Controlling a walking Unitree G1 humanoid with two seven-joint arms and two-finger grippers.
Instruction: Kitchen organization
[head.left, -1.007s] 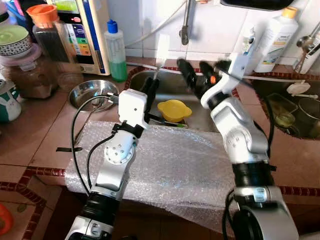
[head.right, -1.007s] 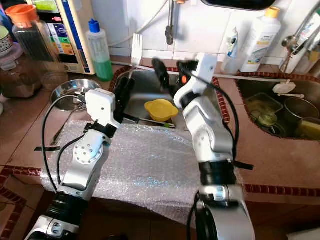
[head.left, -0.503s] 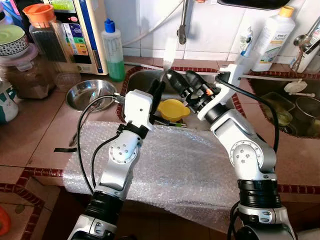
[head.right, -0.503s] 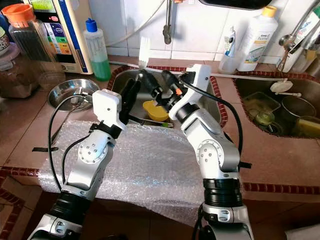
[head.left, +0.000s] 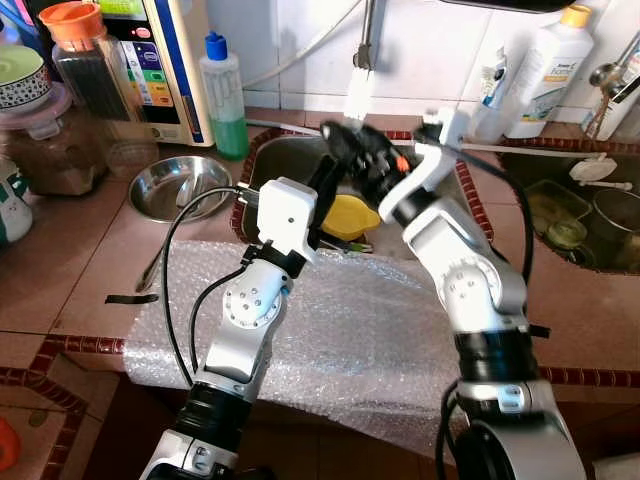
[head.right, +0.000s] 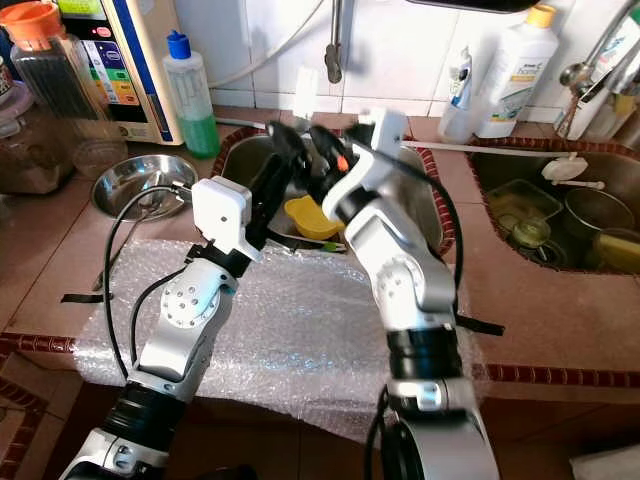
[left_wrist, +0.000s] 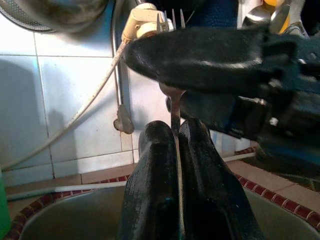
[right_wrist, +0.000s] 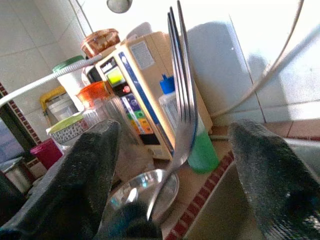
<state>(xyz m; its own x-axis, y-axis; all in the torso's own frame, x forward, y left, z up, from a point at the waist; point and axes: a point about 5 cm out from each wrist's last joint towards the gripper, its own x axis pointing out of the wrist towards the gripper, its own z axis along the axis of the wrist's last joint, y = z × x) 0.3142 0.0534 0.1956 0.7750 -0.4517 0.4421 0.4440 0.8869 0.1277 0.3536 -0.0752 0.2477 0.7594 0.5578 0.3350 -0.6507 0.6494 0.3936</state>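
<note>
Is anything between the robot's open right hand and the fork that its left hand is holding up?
Nothing visible: the fork stands upright in the left hand, in the gap between the right hand's fingers.

Head stereo pair: high, looking forward and down across the tabletop (head.left: 70, 270) toward its tiled back edge; both eyes share the sink (head.left: 290, 160), the bubble wrap (head.left: 380, 340) at the front edge, and both arms.

Left wrist camera: very near, looking along the left pincer (left_wrist: 177, 150) toward the wall tiles and hanging tap (left_wrist: 122, 122).

Right wrist camera: very near, low over the sink, facing the tabletop's left back corner; shares the green bottle (right_wrist: 197, 142) and steel bowl (right_wrist: 150, 192) with the head pair.
</note>
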